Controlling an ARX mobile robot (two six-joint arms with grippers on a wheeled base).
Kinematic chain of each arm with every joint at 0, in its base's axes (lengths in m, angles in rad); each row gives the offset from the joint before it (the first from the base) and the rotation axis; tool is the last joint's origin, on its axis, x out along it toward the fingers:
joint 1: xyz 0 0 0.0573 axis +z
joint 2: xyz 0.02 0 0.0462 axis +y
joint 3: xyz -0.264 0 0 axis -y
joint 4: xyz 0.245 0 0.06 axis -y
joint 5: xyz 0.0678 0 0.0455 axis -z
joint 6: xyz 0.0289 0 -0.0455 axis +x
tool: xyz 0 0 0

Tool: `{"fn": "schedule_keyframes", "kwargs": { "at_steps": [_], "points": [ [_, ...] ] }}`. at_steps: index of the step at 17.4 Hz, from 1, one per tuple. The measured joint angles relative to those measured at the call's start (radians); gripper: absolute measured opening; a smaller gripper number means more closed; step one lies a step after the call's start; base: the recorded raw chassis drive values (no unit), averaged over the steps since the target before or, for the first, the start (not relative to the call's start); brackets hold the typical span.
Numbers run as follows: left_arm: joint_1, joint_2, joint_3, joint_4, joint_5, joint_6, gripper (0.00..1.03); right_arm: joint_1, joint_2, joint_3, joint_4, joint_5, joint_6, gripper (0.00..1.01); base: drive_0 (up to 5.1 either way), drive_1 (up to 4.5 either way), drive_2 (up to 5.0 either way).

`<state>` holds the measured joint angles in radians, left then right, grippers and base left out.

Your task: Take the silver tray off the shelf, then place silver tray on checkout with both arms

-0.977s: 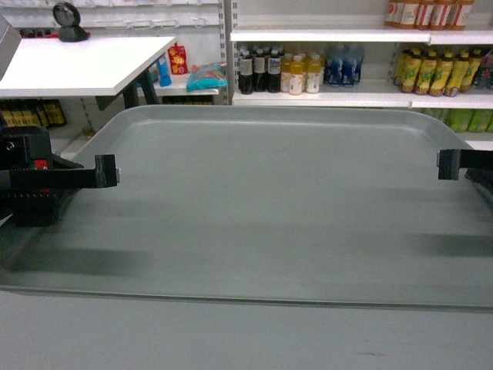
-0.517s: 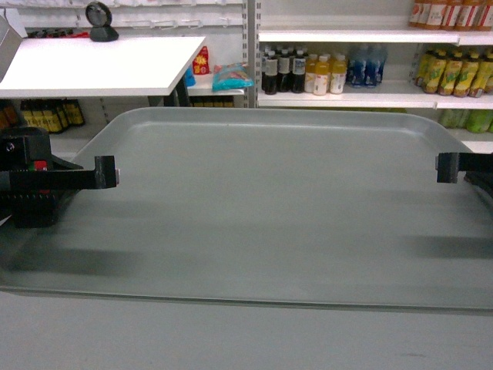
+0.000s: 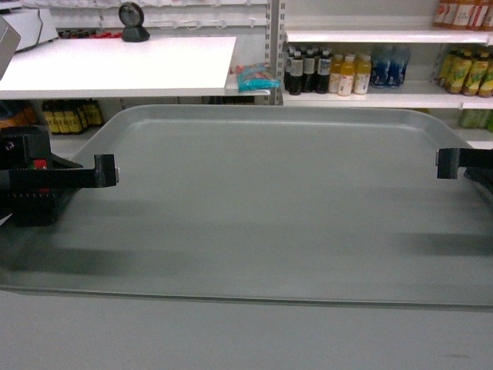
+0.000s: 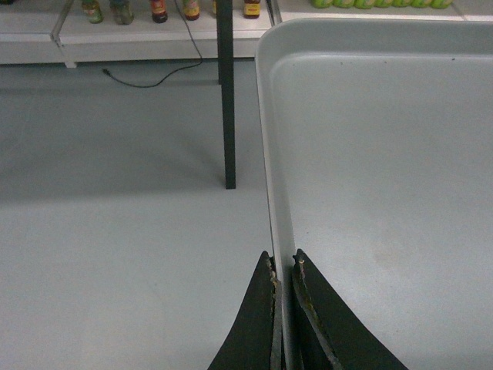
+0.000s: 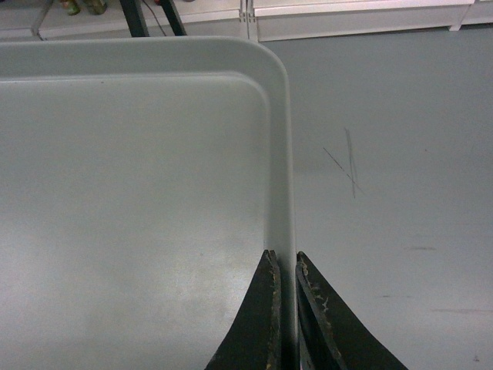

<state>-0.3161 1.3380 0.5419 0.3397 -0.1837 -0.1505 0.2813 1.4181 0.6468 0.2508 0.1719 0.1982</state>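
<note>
Jaws on both sides are clamped on the tray rim: the left gripper (image 4: 282,266) pinches the left edge w/ one finger inside and one outside the lip, and the right gripper (image 5: 283,262) does the same on the right edge. Rim fills the narrow gap btwn fingers in both wrist views.

The silver tray (image 3: 269,208) is held level in the air, spanning nearly the full width of the head view, its bare grey inside facing up. Under it, wrist views show grey floor, so it's off any surface. Left arm's black body w/ a red block (image 3: 40,164) sits at the far left of the head view; only the tip of the right gripper (image 3: 449,163) shows at the right edge.

The checkout (image 3: 115,65) stands beyond the tray's far-left corner, white top, w/ the black scanner (image 3: 134,21) near its back edge. A dark table leg (image 4: 225,92) shows in the left wrist view just beside the tray's corner, a black cable (image 4: 150,79) on the floor behind it. Store shelves w/ bottles (image 3: 327,71) are behind, right of the checkout; a teal packet (image 3: 256,78) lies btwn the two.
</note>
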Motion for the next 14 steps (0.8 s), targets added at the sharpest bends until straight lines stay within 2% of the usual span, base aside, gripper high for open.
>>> {"fn": "schedule_keyframes", "kwargs": {
  "at_steps": [14],
  "points": [
    [0.000, 0.001, 0.000, 0.001, 0.000, 0.000, 0.03, 0.000, 0.000, 0.000, -0.004, 0.000, 0.000, 0.03, -5.0, 2.43, 2.4]
  ]
}}
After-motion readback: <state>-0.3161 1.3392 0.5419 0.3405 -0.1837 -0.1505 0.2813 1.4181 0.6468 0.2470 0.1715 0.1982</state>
